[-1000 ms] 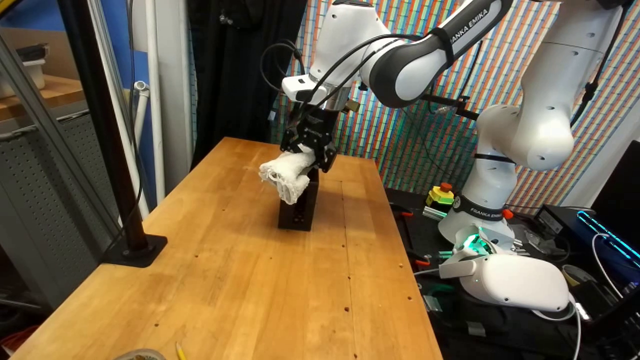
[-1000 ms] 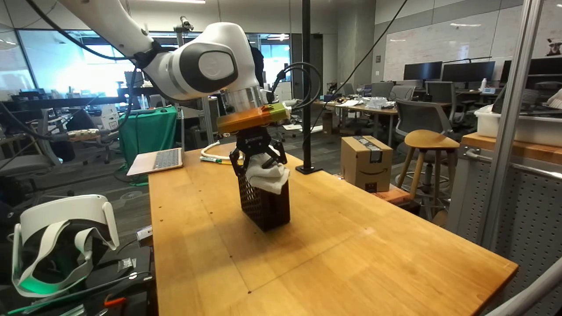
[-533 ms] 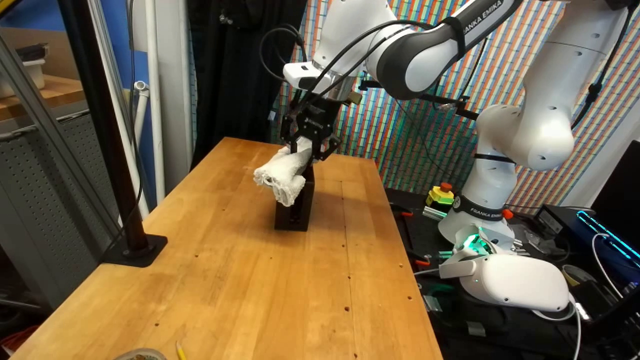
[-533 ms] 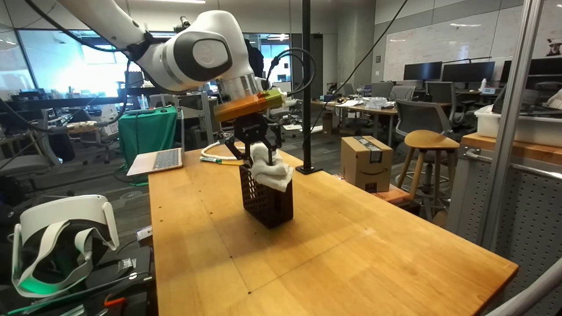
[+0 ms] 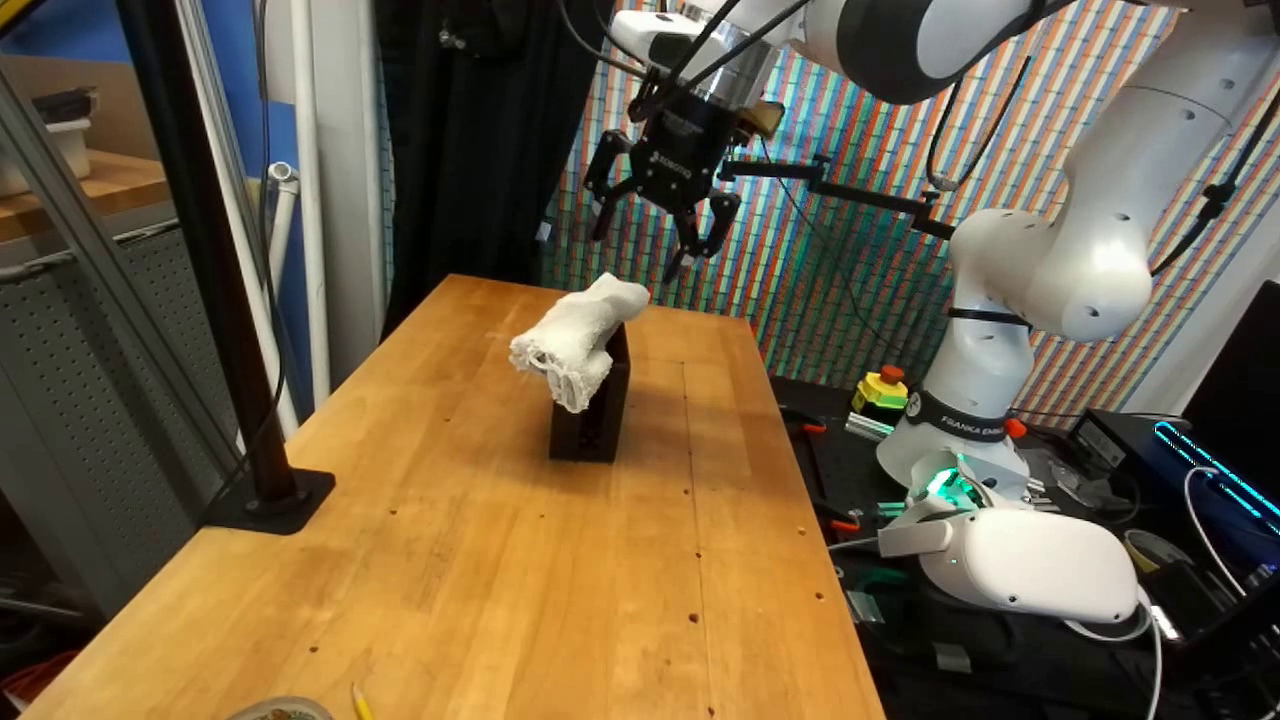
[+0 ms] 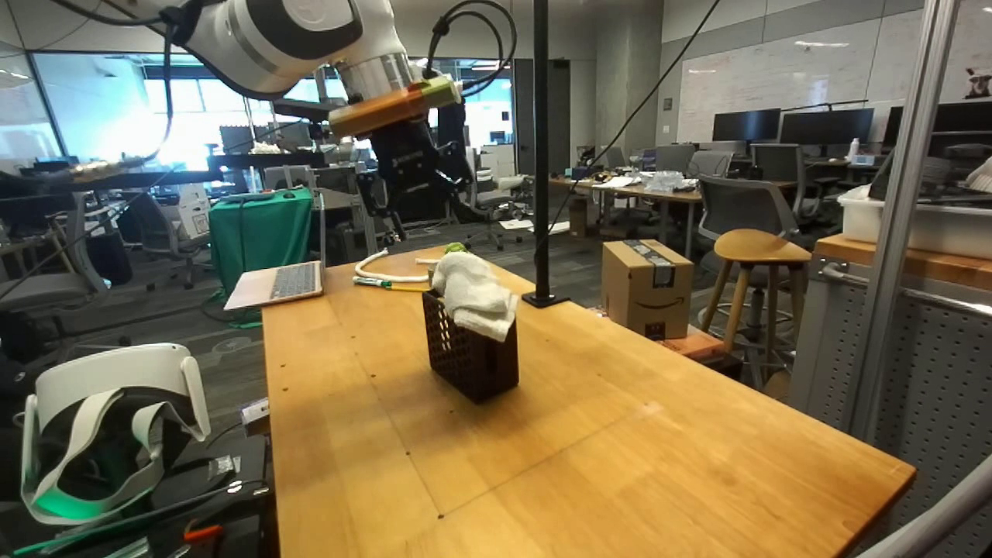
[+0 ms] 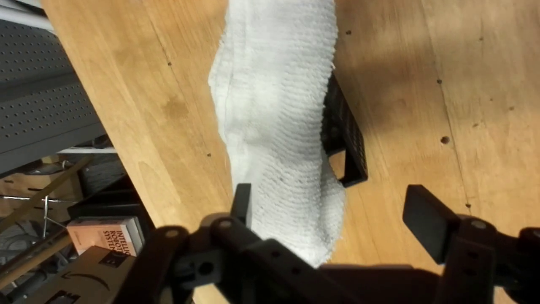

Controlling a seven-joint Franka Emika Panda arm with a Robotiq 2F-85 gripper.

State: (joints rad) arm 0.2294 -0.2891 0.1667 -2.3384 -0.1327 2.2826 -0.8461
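Note:
A folded white towel (image 5: 580, 340) lies draped over the top of a narrow black perforated basket (image 5: 590, 430), which stands upright on the wooden table. In both exterior views one towel end hangs down over the basket's side. Above and apart from the towel, my gripper (image 5: 635, 256) is open with nothing held. Seen from the wrist, the fingers (image 7: 426, 223) of the gripper (image 7: 332, 207) stand wide apart, and the towel (image 7: 278, 105) passes below them. The towel covers most of the basket's opening; one open corner of the basket (image 7: 354, 143) shows beside it.
A black pole (image 6: 542, 194) on a flat base rises from the table's edge. A laptop (image 6: 287, 283) and a white cable (image 6: 372, 271) lie at one end. A bowl (image 5: 283, 710) and a yellow pencil (image 5: 361, 703) sit at the table's near end in an exterior view.
My gripper was closed on the towel; it has opened, let go and risen toward the arm's base. The towel stays on the basket, which shifted slightly before the release.

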